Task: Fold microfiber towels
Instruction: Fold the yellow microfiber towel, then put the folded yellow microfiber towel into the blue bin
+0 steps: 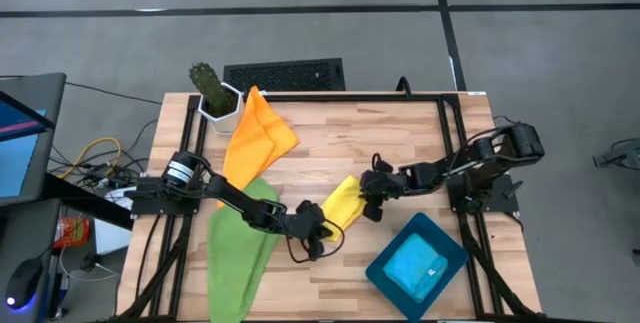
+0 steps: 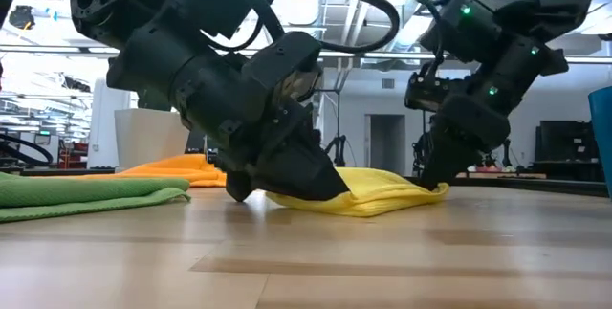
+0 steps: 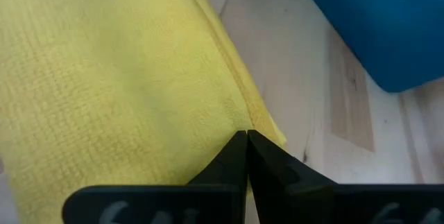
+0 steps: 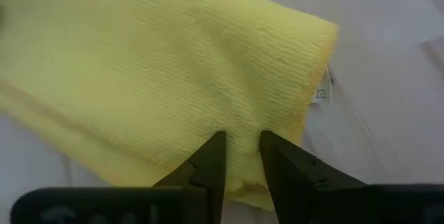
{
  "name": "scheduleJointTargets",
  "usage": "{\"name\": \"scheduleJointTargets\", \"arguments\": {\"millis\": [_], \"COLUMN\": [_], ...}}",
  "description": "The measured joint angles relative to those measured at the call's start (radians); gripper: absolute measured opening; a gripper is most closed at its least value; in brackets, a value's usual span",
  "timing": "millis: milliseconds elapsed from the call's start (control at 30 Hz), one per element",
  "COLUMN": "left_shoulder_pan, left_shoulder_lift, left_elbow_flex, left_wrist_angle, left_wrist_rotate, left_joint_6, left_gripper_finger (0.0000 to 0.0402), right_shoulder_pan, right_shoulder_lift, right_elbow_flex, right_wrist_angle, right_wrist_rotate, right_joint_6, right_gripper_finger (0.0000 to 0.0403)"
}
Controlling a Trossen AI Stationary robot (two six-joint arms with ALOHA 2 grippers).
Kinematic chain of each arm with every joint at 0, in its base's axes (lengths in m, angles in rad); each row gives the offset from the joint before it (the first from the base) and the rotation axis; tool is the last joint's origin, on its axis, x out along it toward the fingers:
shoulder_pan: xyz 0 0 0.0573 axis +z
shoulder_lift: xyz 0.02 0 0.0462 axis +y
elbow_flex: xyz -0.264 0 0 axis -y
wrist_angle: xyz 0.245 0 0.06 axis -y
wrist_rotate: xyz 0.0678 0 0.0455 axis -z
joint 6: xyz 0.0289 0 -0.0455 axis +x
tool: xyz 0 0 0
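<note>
Left claw (image 3: 246, 144) pressed together at yellow towel's (image 1: 343, 201) edge; right claw (image 4: 241, 156) part open at its opposite end, likely pinning for folding.

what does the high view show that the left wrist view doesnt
Only the high view shows the orange towel, the green towel, the light blue towel lying in the teal tray, the potted cactus, and the right gripper at the yellow towel's far edge.

Only the left wrist view shows the left gripper close up, its fingers shut on the cloth's edge.

Both show the yellow towel, the wooden table and the tray.
</note>
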Motion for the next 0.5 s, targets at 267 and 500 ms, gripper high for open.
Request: {"name": "scheduleJointTargets", "arguments": {"millis": [267,500], "left_shoulder_pan": [0.009,0.038], "left_shoulder_lift": [-0.086,-0.238], "left_elbow_flex": [-0.006,-0.004], "left_wrist_angle": [-0.056,-0.125], "left_wrist_rotate": [0.040,-0.009], "left_joint_6": [0.022,0.071], "left_gripper_finger": [0.0006,0.0006], "right_shoulder_pan": [-0.040,-0.070], "right_shoulder_lift": [-0.154,-0.278], "right_elbow_flex": [0.028,0.149], "right_wrist_angle": [-0.116,-0.334], "right_wrist_rotate": [0.014,-0.001], "right_joint_6": [0.018,0.066], "right_gripper_finger": [0.0118,0.0139]}}
